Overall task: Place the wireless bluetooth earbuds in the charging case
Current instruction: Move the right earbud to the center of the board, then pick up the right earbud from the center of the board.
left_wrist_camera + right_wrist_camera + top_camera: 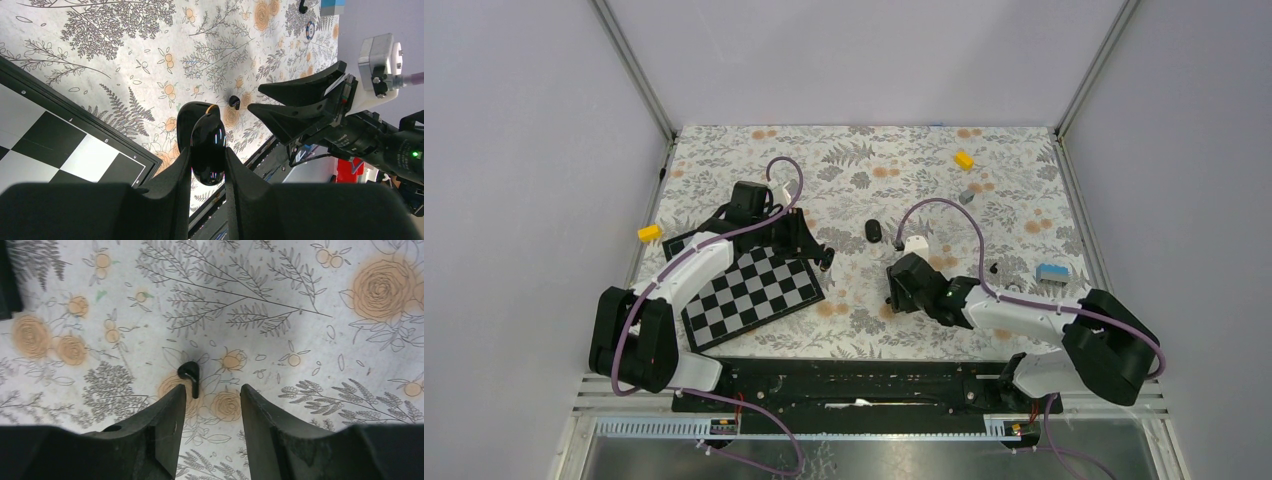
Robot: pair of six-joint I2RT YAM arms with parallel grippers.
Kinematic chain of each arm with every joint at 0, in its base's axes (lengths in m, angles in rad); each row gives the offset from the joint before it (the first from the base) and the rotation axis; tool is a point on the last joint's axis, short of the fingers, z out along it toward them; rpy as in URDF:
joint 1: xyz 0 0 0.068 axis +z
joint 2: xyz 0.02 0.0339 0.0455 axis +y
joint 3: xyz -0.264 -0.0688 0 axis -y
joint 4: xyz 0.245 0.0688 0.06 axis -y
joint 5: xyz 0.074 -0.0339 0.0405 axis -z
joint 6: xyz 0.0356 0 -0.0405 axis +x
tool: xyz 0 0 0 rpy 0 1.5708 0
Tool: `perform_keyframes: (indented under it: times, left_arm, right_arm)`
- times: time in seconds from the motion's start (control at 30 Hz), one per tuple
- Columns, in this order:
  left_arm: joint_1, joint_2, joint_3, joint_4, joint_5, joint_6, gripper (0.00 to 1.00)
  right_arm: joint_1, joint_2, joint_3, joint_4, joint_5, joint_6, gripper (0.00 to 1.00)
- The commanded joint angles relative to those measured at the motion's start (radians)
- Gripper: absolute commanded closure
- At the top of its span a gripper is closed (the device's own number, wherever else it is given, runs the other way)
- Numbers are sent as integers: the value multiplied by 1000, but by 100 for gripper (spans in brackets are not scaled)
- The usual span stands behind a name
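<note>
The left hand (pixel 207 162) was clamped on the charging case (pixel 206 132). The glossy black pebble was pinched between both fingers, with a sliver of orange at its top edge and a second dark rounded shell showing just behind the front one. The case sat out past the corner of the chessboard (pixel 754 295), over the flowered worktop (pixel 904 170), facing across to the other arm.

And there was the right hand (pixel 212 390), jaws parted about halfway and gripping nothing, poised low over an earbud (pixel 190 376). That little black hooked bud lay on the worktop just ahead of one fingertip. It was clear of both fingers and not yet pinched.

Further right, near the blue block (pixel 1052 272), a black speck (pixel 991 268) lay on the worktop. It was quite possibly the other bud, but too small to call.

So where did that leave the job? Early, by my reading. The case was secured and presented, and that was the one piece done. No bud showed inside the case, and neither hand held one. What remained was to close on this bud, carry it across and seat it in its socket, then fetch and seat the second.
</note>
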State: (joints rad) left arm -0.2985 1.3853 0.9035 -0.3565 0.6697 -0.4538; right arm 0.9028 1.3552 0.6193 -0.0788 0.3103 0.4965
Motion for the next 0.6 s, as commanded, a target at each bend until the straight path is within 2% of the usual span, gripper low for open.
perform_keyframes:
  times: [0.0, 0.23, 0.57]
  left_arm:
    - [-6, 3, 38, 53, 8, -10, 100]
    - [-14, 1, 46, 58, 11, -17, 100]
    - [-15, -8, 46, 56, 12, -20, 100]
  right_arm:
    - [-4, -39, 34, 12, -65, 29, 49]
    - [-2, 63, 89, 3, -107, 26, 48]
    - [7, 67, 75, 1, -12, 66, 59]
